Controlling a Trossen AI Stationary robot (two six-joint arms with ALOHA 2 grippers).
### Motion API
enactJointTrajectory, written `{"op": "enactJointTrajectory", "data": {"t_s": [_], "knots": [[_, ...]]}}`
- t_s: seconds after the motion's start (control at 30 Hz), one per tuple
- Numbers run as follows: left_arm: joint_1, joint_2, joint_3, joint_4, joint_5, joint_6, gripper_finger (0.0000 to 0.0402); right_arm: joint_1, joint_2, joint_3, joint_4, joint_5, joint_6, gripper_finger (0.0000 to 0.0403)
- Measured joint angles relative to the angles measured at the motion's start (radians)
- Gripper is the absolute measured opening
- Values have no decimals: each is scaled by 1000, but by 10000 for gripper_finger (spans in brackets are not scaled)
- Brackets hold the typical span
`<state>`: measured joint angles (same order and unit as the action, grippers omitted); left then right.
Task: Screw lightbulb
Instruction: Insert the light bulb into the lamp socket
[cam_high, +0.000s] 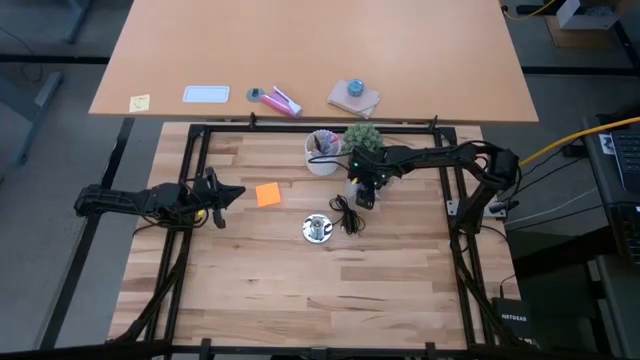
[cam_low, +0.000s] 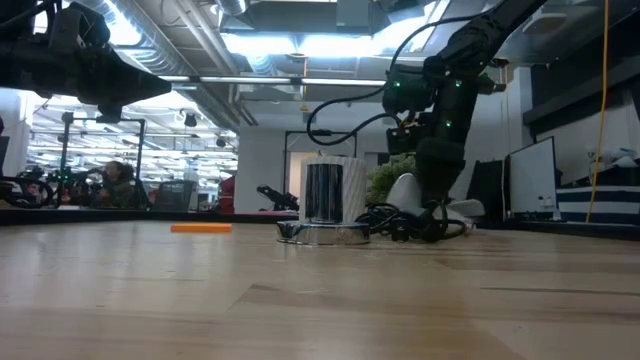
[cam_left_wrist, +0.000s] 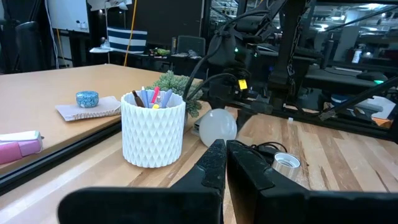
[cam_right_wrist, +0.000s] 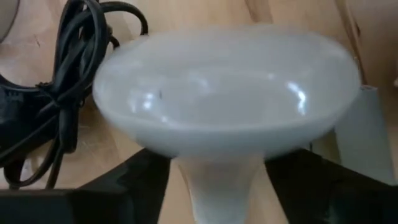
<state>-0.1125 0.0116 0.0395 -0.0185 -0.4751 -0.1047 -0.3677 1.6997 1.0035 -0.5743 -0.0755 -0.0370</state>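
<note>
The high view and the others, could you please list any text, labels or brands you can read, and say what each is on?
"NETGEAR", faint, on the black box by the table's lower right corner.
Yellow sticky note: marks too small to read.
Lightbulb and white cup: no print visible.

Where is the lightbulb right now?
The lightbulb lies on the table's right half between the right gripper's fingers, beside the white cup and the black cord.
</note>
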Motion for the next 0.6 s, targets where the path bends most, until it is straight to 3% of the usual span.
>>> {"op": "enactJointTrajectory", "data": {"t_s": [0.23,0.6], "knots": [[0,0,0,0,0,0,5,1,0,0,1,-1,3,191],[0,0,0,0,0,0,5,1,32,1,26,-18,-22,206]]}}
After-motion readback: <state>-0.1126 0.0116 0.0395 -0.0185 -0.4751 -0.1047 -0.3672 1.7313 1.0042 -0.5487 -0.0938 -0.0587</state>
